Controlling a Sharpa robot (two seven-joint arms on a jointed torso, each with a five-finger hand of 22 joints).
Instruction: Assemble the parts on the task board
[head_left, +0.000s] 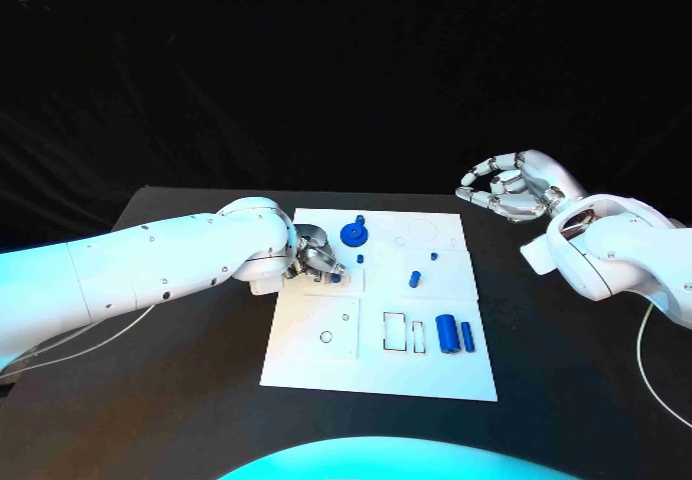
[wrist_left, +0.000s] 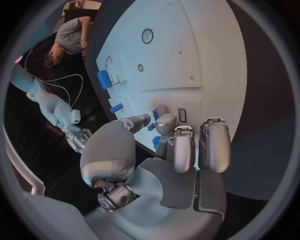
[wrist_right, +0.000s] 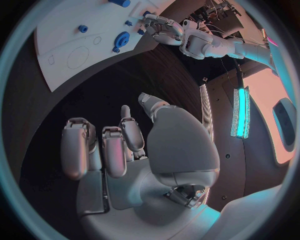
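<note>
The white rectangular task board (head_left: 378, 375) lies at the middle of the black table (head_left: 173, 400). The left silver many-fingered hand (head_left: 317, 260) is down on the board's 10 o'clock quarter, fingers curled in around a small blue peg-like part (wrist_left: 155, 142); the left wrist view shows blue between the fingertips, so it seems pinched, though whether it is seated I cannot tell. At 2 o'clock of this hand sits a round blue gear-shaped part (head_left: 355, 236); a short blue peg (head_left: 414, 277) stands near the board's centre, and two blue cylinders (head_left: 456, 333) lie at its 4 o'clock. The right silver hand (head_left: 509, 188) hovers off the board at 2 o'clock, fingers loosely curled, holding nothing. The step in hand looks like placing the small part; next it likely needs aligning over its hole and pressing down
</note>
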